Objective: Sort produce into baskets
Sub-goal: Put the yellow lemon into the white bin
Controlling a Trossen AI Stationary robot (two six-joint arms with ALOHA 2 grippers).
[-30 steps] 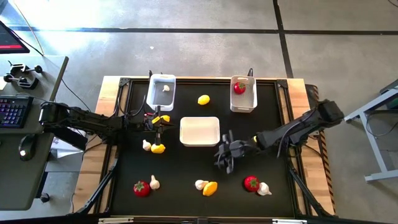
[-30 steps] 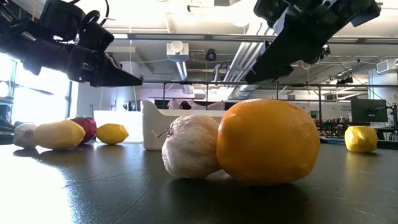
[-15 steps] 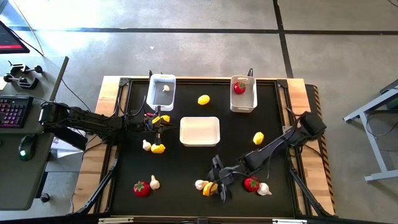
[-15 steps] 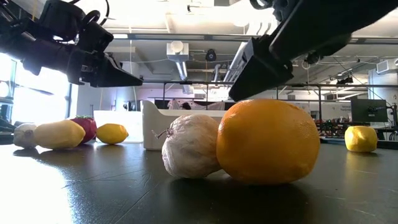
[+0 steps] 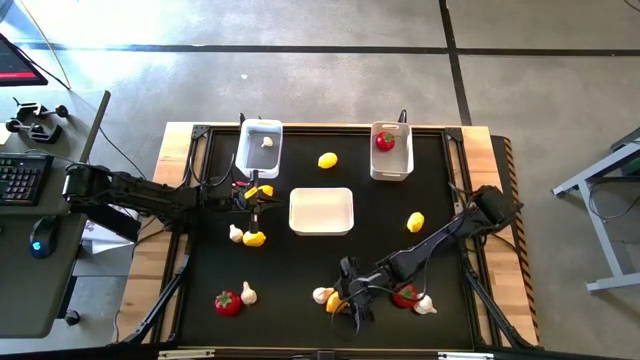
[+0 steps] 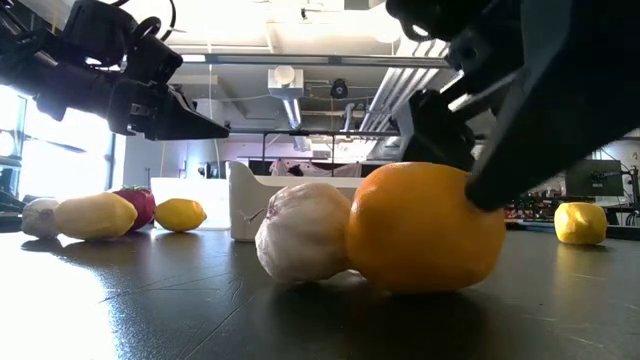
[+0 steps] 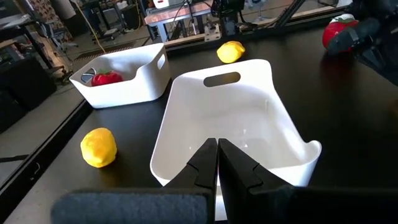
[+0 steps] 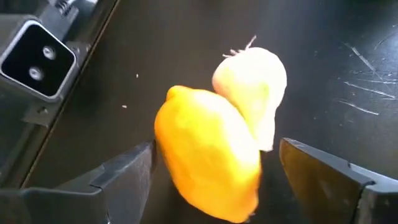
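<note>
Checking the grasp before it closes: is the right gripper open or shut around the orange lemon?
Open: the right gripper has a finger on each side of the orange lemon, gaps showing.

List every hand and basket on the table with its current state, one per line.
Right hand: open, fingers either side of the orange lemon, which touches a garlic bulb.
Left hand: shut, empty, above the middle basket's near rim.
Middle basket: empty.
Left basket: one garlic bulb inside.
Right basket: one red fruit inside.

Right claw (image 5: pixel 345 303) low, fingers spread; left claw (image 5: pixel 256 192) raised — fingers together
</note>
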